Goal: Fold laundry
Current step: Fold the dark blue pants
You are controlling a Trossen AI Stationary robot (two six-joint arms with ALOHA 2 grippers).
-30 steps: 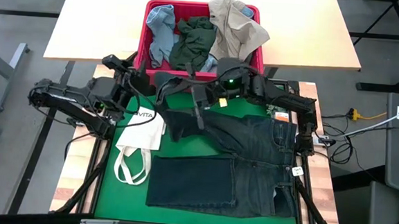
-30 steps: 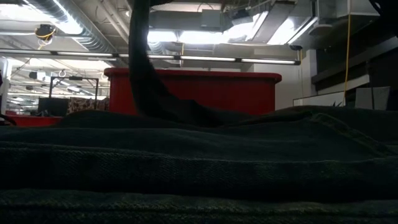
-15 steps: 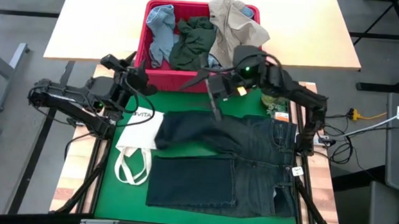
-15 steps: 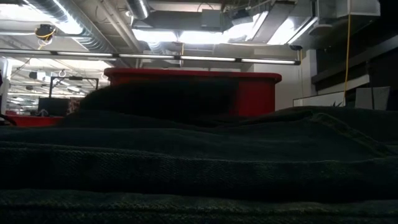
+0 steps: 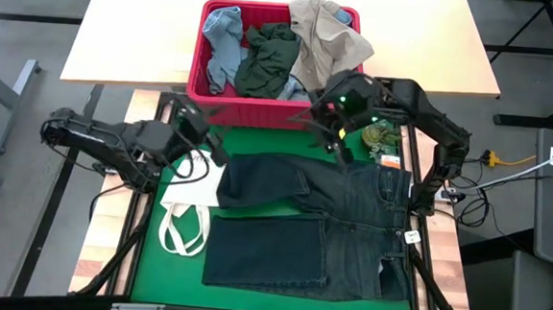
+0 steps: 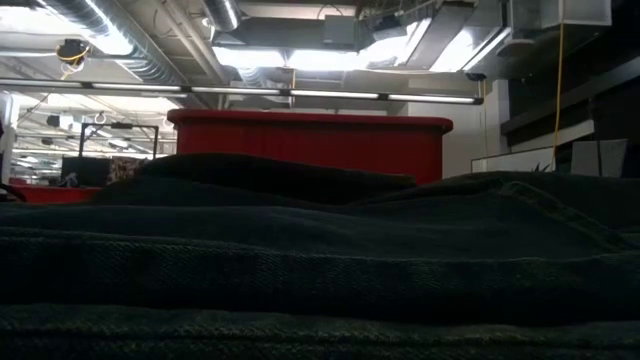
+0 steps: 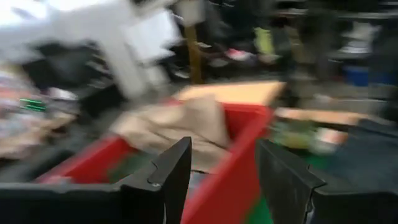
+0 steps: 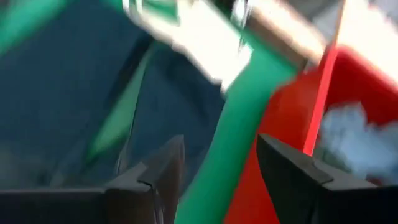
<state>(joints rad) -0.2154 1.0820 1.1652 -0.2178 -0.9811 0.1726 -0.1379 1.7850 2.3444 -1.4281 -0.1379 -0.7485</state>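
The dark navy jeans lie flat on the green mat, waist toward the table's right. One leg lies along the near side; the other lies beside it, farther back. In the low view the jeans fill the foreground. My left gripper hovers open above the mat's far left, over the white tote bag, with nothing between its fingers. My right gripper hangs open above the jeans' far edge, slanting down, also with nothing in it.
A red bin stands just beyond the mat and holds a light blue piece, a dark green-grey piece and a beige piece. A small green object lies on the mat's far right.
The far jeans leg, which hung raised between the two grippers, has fallen and now lies flat on the mat. My right gripper has swung toward the table's right and tipped downward. My left gripper has rolled and shifted slightly toward the jeans.
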